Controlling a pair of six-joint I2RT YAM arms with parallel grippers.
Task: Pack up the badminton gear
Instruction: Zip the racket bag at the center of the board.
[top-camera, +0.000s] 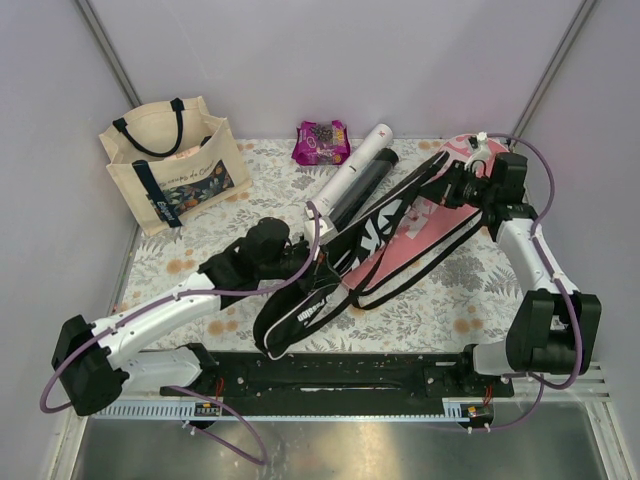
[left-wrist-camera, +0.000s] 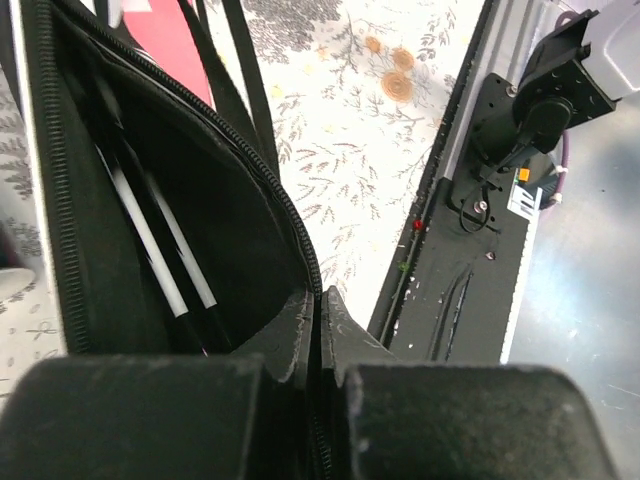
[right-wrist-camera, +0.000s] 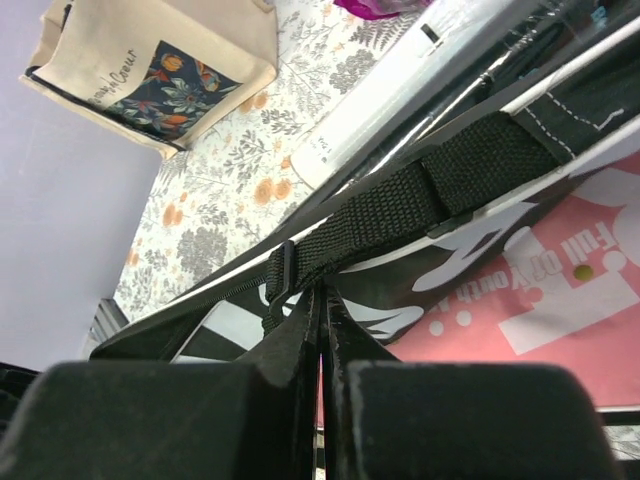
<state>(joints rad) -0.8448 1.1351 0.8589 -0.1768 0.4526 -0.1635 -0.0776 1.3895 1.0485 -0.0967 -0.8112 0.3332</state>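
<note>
So, biggest first: the black cover (top-camera: 300, 315) lies across the table (top-camera: 460, 300), unzipped, with racket shafts (left-wrist-camera: 150, 235) inside it, just ahead-left of the left end effector (left-wrist-camera: 318, 300). That one's clenched on the zipper edge. The right end effector (right-wrist-camera: 320, 300) is pinched tight on the same cover's rim, right under the webbing strap (right-wrist-camera: 390, 215), with the pink cover (top-camera: 430, 220) beside it. The white tube (top-camera: 352, 165) and black tube (top-camera: 365, 185) lie beyond both, not packed. I'd guess we're roughly midway: zipping up and the tubes are left.

only two pale racket shafts (left-wrist-camera: 145, 237) show inside the black cover (left-wrist-camera: 240, 220) (heads hidden); tote (top-camera: 125, 180) lettering unreadable.
</note>
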